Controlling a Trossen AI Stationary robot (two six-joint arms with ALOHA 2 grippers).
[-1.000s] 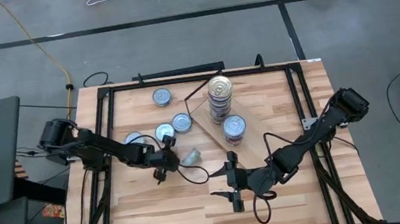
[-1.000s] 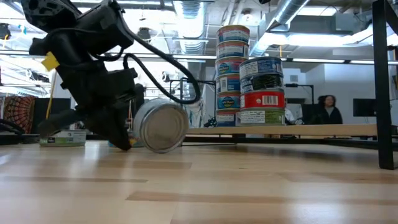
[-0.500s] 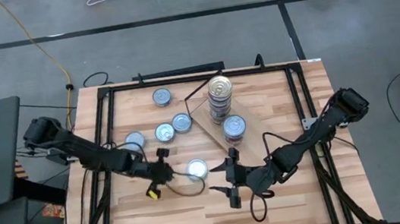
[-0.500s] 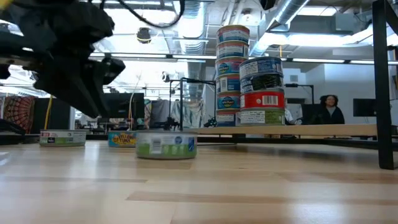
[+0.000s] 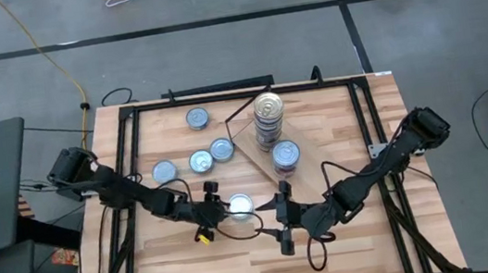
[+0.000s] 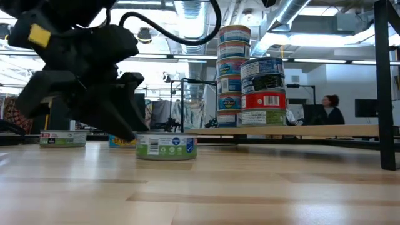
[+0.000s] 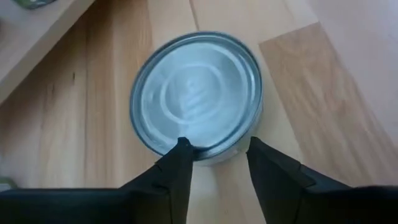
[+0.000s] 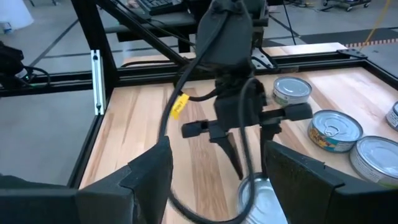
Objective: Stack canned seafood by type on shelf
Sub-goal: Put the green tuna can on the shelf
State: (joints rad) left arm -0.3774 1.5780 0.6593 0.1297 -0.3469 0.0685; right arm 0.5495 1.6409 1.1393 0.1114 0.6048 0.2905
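Now flat on the surface bottom-up: tin (image 5: 240, 206), on its side a second ago. Left gripper (image 7: 214, 155) just behind it, jaws parted, tin let go. Right gripper (image 5: 281, 218) just beside, jaws spread, empty. Still off the shelf (image 5: 317, 160); regrasp probably next.

1. Tin (image 6: 166, 147): green-and-white label with a small blue mark, silver bottom.
2. Short stack (image 6: 263, 90): blue, black, red, then white labels.
3. Tall stack (image 6: 233, 75): mostly blue labels, possibly with yellow lettering.
4. Tabletop (image 5: 351, 249): pale wood planks.
5. Left gripper (image 5: 205, 218): black, yellow tag.
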